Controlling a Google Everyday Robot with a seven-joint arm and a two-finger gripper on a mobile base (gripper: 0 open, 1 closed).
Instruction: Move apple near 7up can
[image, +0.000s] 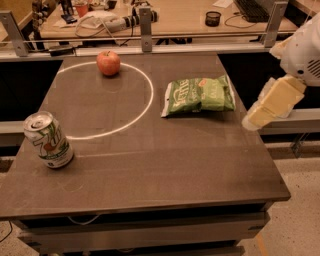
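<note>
**Camera view: sole view**

- Table (165, 170): 1. Dark grey-brown top with a drawer front below its near edge.
- White ring (151, 98): 1. A thin pale circle marked on the left half of the table top.
- Apple (108, 63): 1. Red-orange and round, it rests at the far side of the table, at the far arc of the ring.
- 7up can (48, 140): 1. White and green with a silver top, it stands upright near the table's left edge, toward the front, just outside the near arc of the ring. It is well apart from the apple, with the width of the ring between them.
- Green crisp bag (198, 95): 1. It lies flat right of the ring, toward the table's right side, touching neither the apple nor the can.
- Metal posts (145, 27): 3. They stand upright along a rail behind the table's far edge.
- Back desk (190, 15): 1. It holds cables, a keyboard corner and a small dark cup.
- Arm (305, 55): 1. A white rounded shell enters at the right edge, beyond the table's right side.
- Gripper (257, 116): 1. This cream-coloured end piece slants down and left from the white shell. It hangs off the table's right edge, near the crisp bag and well apart from the apple. It grasps nothing visible, and it is open.
</note>
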